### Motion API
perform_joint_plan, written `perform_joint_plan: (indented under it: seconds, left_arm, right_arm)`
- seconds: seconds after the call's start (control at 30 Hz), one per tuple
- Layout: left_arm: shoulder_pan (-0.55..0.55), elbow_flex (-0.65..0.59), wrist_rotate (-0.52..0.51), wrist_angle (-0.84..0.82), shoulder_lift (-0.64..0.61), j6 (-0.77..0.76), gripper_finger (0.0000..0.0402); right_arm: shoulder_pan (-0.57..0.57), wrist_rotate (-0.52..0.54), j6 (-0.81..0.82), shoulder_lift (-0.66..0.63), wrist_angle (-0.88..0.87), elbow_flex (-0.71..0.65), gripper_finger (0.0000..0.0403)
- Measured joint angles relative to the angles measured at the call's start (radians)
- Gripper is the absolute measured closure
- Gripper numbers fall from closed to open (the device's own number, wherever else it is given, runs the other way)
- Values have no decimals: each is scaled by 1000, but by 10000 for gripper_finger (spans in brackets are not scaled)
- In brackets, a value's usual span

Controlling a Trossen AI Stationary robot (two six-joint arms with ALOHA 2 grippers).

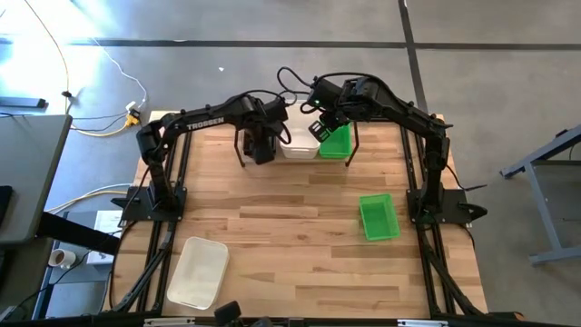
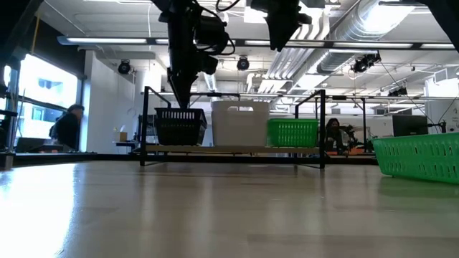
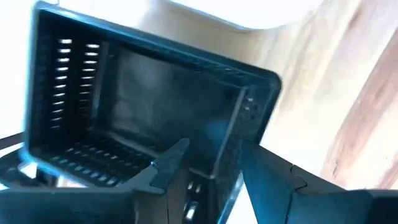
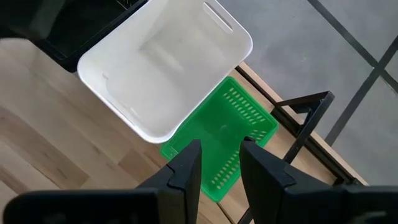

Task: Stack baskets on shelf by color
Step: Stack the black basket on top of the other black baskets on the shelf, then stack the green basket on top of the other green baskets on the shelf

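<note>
The shelf (image 2: 229, 150) stands at the table's far edge. On it sit a black basket (image 2: 179, 127), a white basket (image 2: 240, 123) and a green basket (image 2: 292, 132), left to right. My left gripper (image 3: 214, 171) is low over the black basket (image 3: 143, 99) and open. One finger (image 3: 169, 163) is inside the basket's wall and the other (image 3: 267, 174) is outside it. My right gripper (image 4: 221, 162) hangs open, high above the shelf's green basket (image 4: 233, 134) and white basket (image 4: 165, 68). Another green basket (image 1: 379, 218) lies on the table's right side. Another white one (image 1: 198, 271) lies near the left corner.
Black arm-mount frame rails (image 1: 177, 182) run along both table sides. Bare wood lies between the shelf and the loose baskets. In the low view, people (image 2: 68, 127) show in the room behind the table.
</note>
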Motion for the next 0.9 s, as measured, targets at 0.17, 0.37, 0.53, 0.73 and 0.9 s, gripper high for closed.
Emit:
perform_joint_plan:
  seconds: [0.17, 0.37, 0.53, 0.73, 0.9]
  left_arm:
    - [-12, -1, 33, -2, 29, -3, 271]
    - [-22, -1, 22, 1, 27, 8, 271]
    - [-17, 62, 21, -85, 21, 8, 271]
    - [-33, 145, 29, -192, 12, 9, 271]
    - [-40, 146, 60, -201, -50, 8, 271]
  right_arm:
    - [1, -11, 0, 0, 0, 0, 306]
    - [14, -11, 0, 0, 0, 0, 306]
    - [49, -30, -20, -2, 0, 0, 306]
    - [123, -75, -56, -11, 0, 0, 306]
    - [202, -82, -55, -12, 0, 0, 306]
